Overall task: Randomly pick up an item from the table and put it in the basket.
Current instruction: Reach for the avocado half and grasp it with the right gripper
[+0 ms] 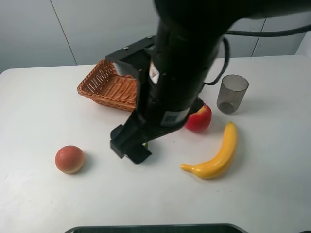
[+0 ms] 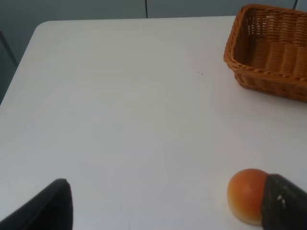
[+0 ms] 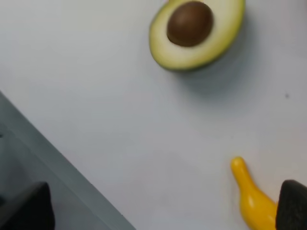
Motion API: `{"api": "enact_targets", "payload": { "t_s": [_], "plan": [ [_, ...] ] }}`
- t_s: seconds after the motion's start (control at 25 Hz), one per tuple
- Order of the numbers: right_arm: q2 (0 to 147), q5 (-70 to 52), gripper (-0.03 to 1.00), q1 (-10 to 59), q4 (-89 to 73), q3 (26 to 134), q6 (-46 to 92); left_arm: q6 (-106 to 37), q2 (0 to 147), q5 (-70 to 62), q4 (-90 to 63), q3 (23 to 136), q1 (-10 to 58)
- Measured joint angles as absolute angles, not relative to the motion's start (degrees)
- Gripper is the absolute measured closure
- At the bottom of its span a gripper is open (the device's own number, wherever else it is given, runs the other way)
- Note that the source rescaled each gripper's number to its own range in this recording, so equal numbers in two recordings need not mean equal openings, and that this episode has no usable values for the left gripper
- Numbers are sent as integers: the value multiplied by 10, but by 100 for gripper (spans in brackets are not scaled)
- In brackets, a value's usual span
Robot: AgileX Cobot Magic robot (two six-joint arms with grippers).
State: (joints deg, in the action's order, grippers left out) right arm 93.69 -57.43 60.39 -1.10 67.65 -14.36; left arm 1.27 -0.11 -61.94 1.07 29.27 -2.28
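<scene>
Right wrist view: halved avocado [image 3: 194, 36], pale flesh, brown pit, cut-side up; right jaws spread.

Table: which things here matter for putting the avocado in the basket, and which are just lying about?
For the job: avocado half; basket; table; right gripper, open.

Lying about: peach; apple; banana; grey cup.

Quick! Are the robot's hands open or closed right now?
Left gripper: open, holding nothing.
Right gripper: open, empty; avocado not grasped.
</scene>
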Motion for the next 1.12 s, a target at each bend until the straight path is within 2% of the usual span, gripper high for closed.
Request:
{"api": "enact_targets", "payload": {
  "t_s": [0.28,0.44,0.76,1.12],
  "plan": [
    [1096,-629,-3,631,-11,828,-187,13,-1,-619,11,293,-23],
    [1158,-635,-3,631,-4,872,-233,13,-1,-619,11,293,-23],
    [1208,-597,-3,623,23,883,-322,13,-1,-619,11,293,-23],
    [1213,-526,-3,576,39,889,-406,13,-1,-619,11,293,-23]
  ]
}}
